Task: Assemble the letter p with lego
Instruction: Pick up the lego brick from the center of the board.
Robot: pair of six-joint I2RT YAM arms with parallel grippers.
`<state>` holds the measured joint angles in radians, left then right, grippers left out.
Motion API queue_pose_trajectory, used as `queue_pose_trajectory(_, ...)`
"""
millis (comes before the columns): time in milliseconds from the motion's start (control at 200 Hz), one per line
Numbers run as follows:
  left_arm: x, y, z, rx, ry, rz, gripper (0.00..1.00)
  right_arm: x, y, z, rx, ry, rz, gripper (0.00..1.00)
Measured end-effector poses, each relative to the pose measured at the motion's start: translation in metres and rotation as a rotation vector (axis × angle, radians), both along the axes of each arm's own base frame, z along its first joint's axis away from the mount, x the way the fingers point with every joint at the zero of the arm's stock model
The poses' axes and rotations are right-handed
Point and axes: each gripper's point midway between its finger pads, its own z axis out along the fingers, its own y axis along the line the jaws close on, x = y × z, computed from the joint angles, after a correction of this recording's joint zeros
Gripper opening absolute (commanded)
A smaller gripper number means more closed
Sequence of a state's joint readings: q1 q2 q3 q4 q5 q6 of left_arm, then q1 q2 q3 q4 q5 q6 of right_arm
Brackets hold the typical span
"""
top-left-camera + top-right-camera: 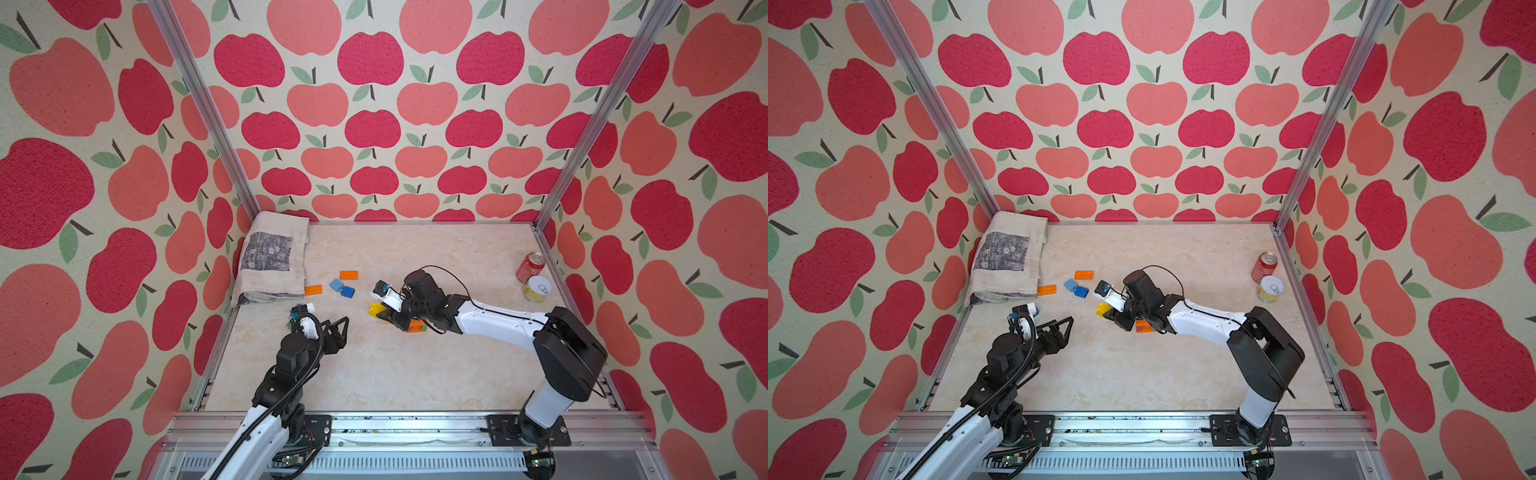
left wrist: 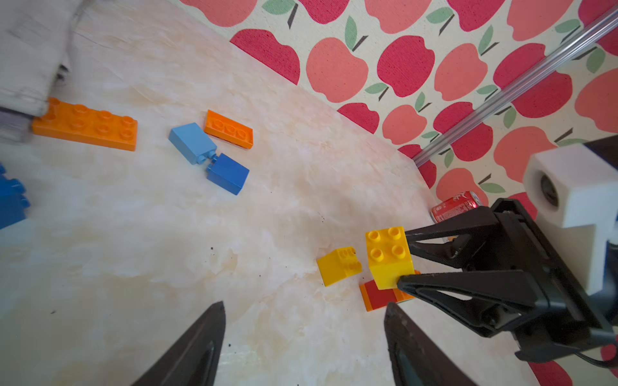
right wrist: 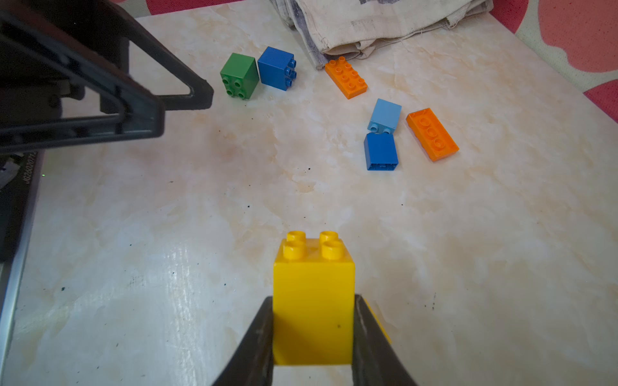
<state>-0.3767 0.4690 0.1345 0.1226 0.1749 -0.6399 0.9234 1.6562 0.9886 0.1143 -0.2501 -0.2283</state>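
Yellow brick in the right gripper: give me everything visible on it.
Glossy yellow plastic two-by-two brick, tall, four round studs on one end. The right gripper is shut on two opposite side walls, studs pointing away from it. A second yellow brick lies loose beside it, apart; the held one is clear of the red-and-orange piece underneath.

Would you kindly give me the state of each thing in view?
Right end effector: shut on yellow brick.
Left end effector: open, empty.
Second yellow brick: loose, tipped on its side.
Light blue brick: lying on its side.
Cloth: folded.
Orange plate by cloth: flat, studs up.
Other orange plate: flat, underside up.
Yellow can: upright.
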Motion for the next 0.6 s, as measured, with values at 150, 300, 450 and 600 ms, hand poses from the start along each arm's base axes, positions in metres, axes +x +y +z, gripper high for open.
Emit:
queue_pose_trajectory(150,-0.008,-0.03,0.021,-0.036,0.008,-0.121,0.77,-0.013,-0.01,0.003,0.072,-0.007,0.002,0.17)
queue_pose_trajectory(300,-0.016,-0.05,0.063,-0.054,-0.049,-0.199,0.77,-0.013,-0.003,0.021,0.147,-0.032,0.008,0.17)
queue_pose_trajectory(450,-0.01,-0.056,0.088,-0.026,-0.051,-0.217,0.76,-0.018,0.0,0.03,0.194,-0.042,0.019,0.17)
queue_pose_trajectory(600,0.002,-0.063,0.075,0.032,0.048,-0.234,0.71,-0.034,0.001,0.021,0.195,-0.03,0.051,0.17)
